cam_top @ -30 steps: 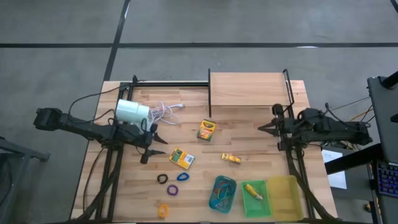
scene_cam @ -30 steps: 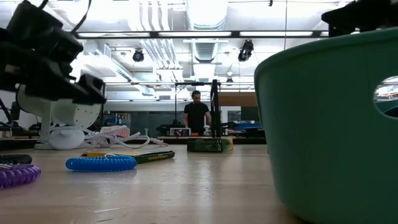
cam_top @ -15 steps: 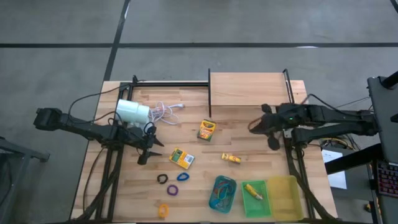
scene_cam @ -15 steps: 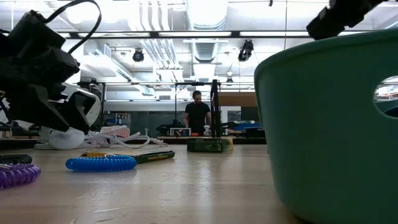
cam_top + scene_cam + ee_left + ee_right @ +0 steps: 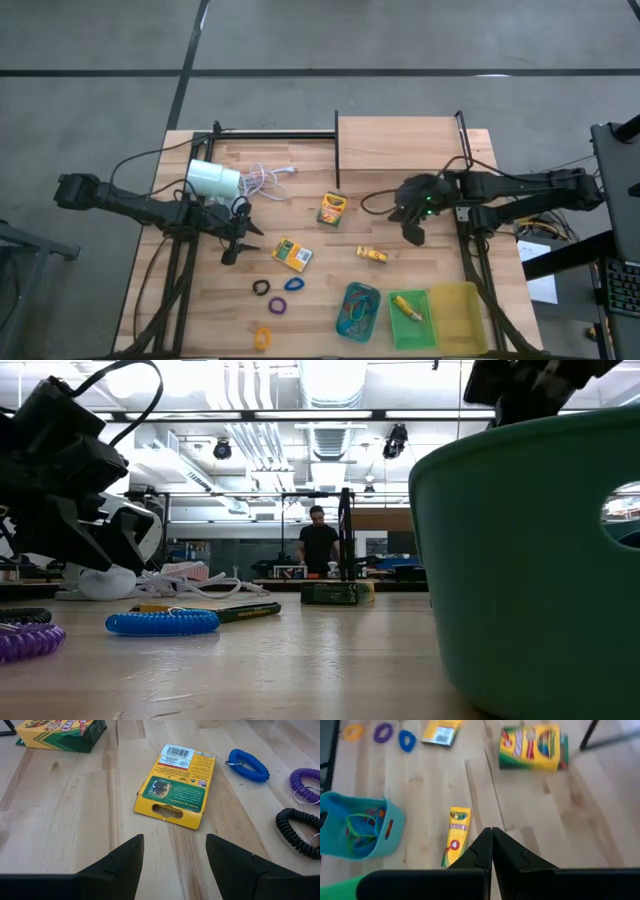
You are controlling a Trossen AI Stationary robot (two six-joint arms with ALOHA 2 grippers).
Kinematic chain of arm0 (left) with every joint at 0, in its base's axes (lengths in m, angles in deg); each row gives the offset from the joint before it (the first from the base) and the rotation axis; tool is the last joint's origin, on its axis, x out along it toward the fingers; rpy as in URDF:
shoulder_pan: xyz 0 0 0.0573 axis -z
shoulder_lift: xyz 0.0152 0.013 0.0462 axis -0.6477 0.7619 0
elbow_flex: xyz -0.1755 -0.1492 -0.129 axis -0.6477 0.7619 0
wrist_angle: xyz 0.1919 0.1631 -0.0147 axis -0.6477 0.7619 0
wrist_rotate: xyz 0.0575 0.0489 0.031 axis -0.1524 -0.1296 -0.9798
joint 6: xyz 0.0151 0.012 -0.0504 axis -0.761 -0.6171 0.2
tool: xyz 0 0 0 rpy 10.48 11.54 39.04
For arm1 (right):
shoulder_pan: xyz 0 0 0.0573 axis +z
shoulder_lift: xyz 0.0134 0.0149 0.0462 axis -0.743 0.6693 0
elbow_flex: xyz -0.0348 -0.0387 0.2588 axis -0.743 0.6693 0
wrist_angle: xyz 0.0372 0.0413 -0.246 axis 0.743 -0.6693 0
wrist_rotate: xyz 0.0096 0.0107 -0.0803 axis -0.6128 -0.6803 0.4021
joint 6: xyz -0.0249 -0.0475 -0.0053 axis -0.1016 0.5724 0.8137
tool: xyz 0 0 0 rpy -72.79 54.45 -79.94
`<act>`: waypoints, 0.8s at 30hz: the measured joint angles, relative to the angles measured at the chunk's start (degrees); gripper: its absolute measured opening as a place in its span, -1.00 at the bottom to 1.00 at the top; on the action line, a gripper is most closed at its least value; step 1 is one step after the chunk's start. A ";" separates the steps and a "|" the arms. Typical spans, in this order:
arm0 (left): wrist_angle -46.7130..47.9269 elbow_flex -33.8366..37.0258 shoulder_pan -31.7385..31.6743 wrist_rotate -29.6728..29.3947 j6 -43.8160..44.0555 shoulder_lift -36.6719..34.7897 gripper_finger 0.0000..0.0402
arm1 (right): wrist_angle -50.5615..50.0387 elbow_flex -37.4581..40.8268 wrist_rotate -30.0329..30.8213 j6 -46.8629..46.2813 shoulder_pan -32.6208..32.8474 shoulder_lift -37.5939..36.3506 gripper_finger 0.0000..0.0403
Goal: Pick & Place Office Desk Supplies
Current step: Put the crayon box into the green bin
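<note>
The right gripper (image 5: 411, 228) is swung out from the table's right edge toward the middle, now hanging just beside the small crayon pack (image 5: 371, 254), fingers pressed together. The left gripper (image 5: 232, 247) is pulled back slightly from the flat crayon box (image 5: 292, 254).

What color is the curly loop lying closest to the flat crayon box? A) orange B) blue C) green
B: the blue loop lies right beside the flat crayon box, with the purple loop and black loop farther off.
</note>
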State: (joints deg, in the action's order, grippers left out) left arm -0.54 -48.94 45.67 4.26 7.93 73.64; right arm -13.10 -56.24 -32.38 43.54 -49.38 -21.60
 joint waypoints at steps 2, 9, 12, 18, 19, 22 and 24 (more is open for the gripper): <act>0.00 0.00 0.00 0.00 -0.02 0.00 0.08 | 0.06 0.00 0.02 -2.24 0.00 1.92 -0.96; -0.02 0.00 0.00 0.00 -0.13 0.02 0.08 | 0.90 0.00 0.37 -1.18 0.00 7.38 -0.96; -0.01 0.00 0.00 0.00 -0.13 0.00 0.08 | 1.15 0.00 0.41 -1.03 0.00 9.27 -0.96; 0.00 0.00 0.00 0.00 -0.13 0.00 0.08 | 1.48 0.02 0.55 -1.03 0.00 12.64 -0.96; 0.00 0.00 0.00 0.00 -0.13 0.00 0.08 | 1.74 0.02 0.55 -1.03 0.00 13.16 -0.96; 0.00 0.00 0.00 0.00 -0.13 0.00 0.08 | 2.08 0.02 0.55 -1.15 0.00 15.00 -0.96; -0.01 0.00 0.00 0.00 -0.13 0.00 0.08 | 2.08 0.04 0.55 -1.51 0.00 16.30 -0.96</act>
State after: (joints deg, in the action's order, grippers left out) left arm -0.55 -48.94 45.67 4.26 7.80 73.64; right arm -11.02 -56.20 -31.83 42.04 -49.38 -5.30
